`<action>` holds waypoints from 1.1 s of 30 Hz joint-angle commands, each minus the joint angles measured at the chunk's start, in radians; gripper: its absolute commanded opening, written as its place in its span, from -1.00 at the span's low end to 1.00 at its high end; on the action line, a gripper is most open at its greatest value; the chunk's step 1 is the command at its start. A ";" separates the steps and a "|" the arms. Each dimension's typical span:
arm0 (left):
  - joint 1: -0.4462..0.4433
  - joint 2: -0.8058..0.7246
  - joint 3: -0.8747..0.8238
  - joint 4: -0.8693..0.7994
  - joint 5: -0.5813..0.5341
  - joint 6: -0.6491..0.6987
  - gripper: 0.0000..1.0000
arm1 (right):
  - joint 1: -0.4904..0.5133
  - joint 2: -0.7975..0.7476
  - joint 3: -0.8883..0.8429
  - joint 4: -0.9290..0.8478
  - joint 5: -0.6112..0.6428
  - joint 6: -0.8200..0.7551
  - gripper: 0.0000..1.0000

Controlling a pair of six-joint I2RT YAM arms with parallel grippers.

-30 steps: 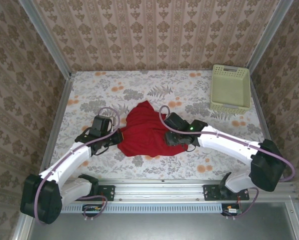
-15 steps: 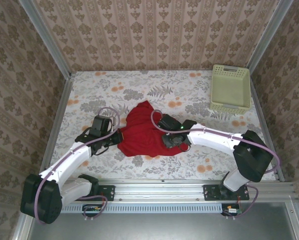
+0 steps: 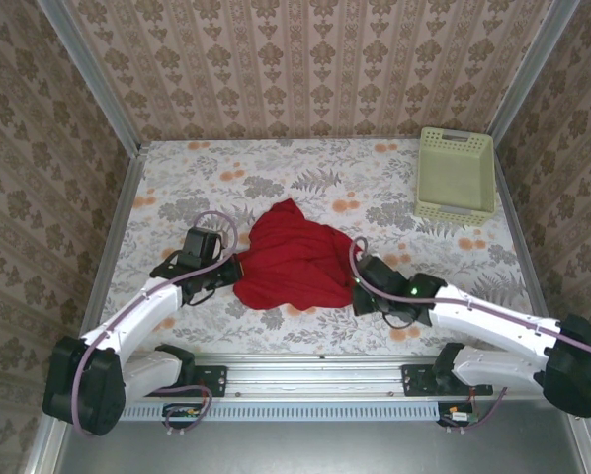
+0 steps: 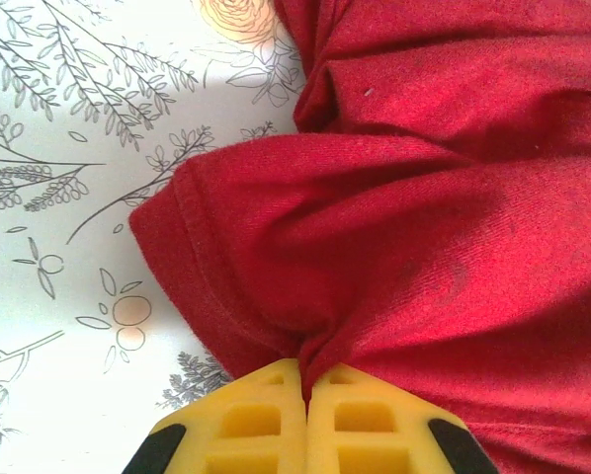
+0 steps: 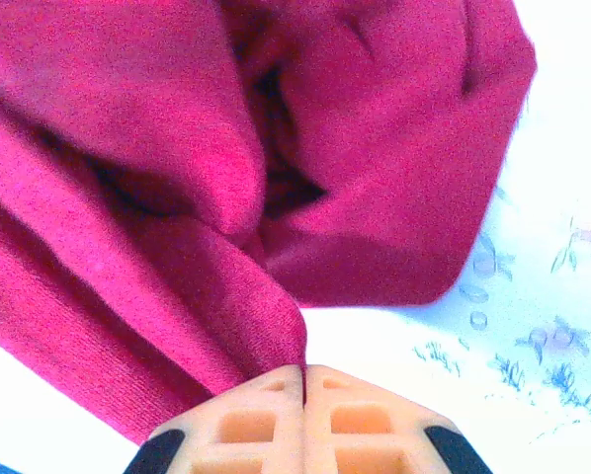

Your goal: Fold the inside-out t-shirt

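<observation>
Top external view: we see a bright red t-shirt (image 3: 294,259) lying crumpled in a loose heap near the middle of a floral-patterned table (image 3: 276,168), well apart from the pale basket (image 3: 456,173) at the far right corner. The heap sits between the two arms. The left gripper (image 3: 234,272) meets its left edge, and the right gripper (image 3: 360,294) meets its near right edge.

On the left wrist view, the yellow fingers are pressed together on a stitched hem, and the cloth fans out ahead of them in deep creases. On the right wrist view, the fingers are likewise pressed together, pinching a thick fold, and more cloth is bunched and twisted beyond it.

So the shirt lies to the right of the left gripper and to the left of the right one, with its bulk a little farther from the arm bases than either pinch. The line joining the two pinches runs across the table from left to right. We judge that the coming move depends on this line: drawing the grippers apart along it should spread the cloth flat before any fold. Neither arm is clearly nearer the bulk.
</observation>
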 commanded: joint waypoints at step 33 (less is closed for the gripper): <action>0.000 -0.009 -0.021 0.010 0.011 0.001 -1.00 | 0.068 0.440 0.215 0.090 0.036 -0.004 -0.26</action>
